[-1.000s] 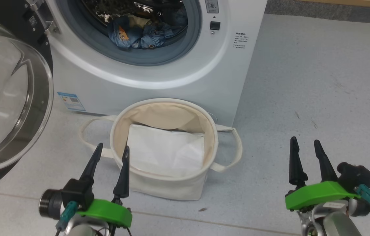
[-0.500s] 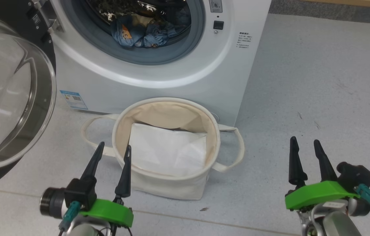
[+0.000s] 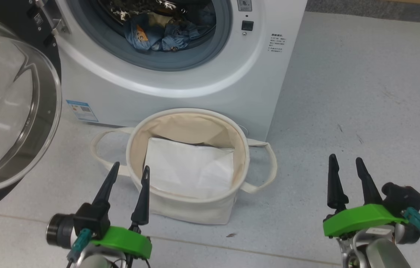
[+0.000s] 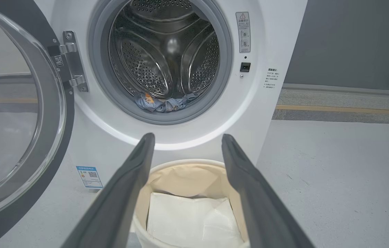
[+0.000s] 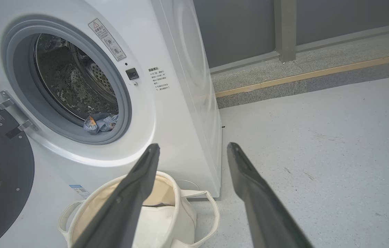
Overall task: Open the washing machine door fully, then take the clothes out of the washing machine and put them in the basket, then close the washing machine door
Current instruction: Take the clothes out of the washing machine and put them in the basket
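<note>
Looking at a crumpled light blue soft garment (image 3: 161, 35) printed with orange-brown figures, lying bunched low in the perforated steel drum (image 4: 166, 51) of the white boxy front-loading washing machine (image 3: 195, 93), just behind the grey rubber rim (image 3: 180, 65) of the opening. Judging it light, limp and quick to drape: likely sagging and trailing once lifted, possibly catching on that rim on the way out. Not seeming fragile or slippery; not telling wet from dry here. Favouring a pinch on a raised fold at the top of the heap, deep enough to be gathering several layers rather than one loose edge.

Noting the large round door (image 3: 12, 111), with its glossy black rim and bulging clear glass bowl, standing swung wide on the robot's left, away from the opening. Noting the small round cream canvas basket (image 3: 189, 212) sitting on the grey speckled floor (image 3: 343, 93) directly below the opening, close against the washer front, with a white folded sheet (image 3: 187, 173) inside.

Seeing the left gripper (image 3: 131, 165) hovering low at the basket's near rim, its two dark fingers spread apart and gripping nothing. Seeing the right gripper (image 3: 345, 157) hovering well off to the right over the floor, fingers likewise parted and empty.
</note>
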{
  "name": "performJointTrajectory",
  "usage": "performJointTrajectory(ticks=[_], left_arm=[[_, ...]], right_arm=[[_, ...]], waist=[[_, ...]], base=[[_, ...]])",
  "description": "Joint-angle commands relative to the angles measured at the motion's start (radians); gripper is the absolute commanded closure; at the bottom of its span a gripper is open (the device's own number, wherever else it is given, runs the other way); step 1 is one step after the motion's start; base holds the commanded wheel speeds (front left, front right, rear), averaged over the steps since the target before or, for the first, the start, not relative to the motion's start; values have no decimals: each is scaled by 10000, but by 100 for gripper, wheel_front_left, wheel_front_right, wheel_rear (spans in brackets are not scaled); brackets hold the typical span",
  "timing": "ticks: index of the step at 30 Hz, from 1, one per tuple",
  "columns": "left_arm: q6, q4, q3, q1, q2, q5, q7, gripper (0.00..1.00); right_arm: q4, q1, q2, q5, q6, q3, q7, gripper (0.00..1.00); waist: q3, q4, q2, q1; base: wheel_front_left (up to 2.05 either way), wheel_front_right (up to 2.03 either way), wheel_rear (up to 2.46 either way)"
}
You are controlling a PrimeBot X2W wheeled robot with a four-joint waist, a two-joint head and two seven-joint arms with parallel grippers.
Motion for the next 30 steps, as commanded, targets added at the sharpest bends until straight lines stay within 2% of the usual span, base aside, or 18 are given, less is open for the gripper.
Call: performJointTrajectory(ticks=[1, 7, 14, 21, 27, 30], left_arm=[[-61, -168, 367, -162, 29, -58, -122, 0], [-275, -2, 286, -300, 7, -326, -122, 0], [-269, -42, 265, -364, -3, -287, -122, 0], [-218, -21, 273, -390, -11, -308, -122, 0], [134, -220, 465, -475, -15, -237, -122, 0], [35, -294, 370, -432, -16, -124, -122, 0]], right_arm=[[-274, -406, 51, 2, 4, 248, -124, 0], [-272, -444, 51, 11, 4, 255, -124, 0], [-273, -473, 51, 24, 4, 301, -124, 0], [-289, -489, 51, 13, 4, 321, -124, 0], [-302, -488, 51, 2, 4, 346, -124, 0], [-398, -482, 51, 45, 4, 510, -124, 0]], waist=[[30, 3, 0, 0], [114, 33, 0, 0], [183, 69, 0, 0], [238, 88, 0, 0], [266, 108, 0, 0], [280, 138, 0, 0]], base=[[0, 0, 0], [16, -5, -10], [107, -53, -53], [197, -144, -52], [184, -183, -2], [123, -123, 0]])
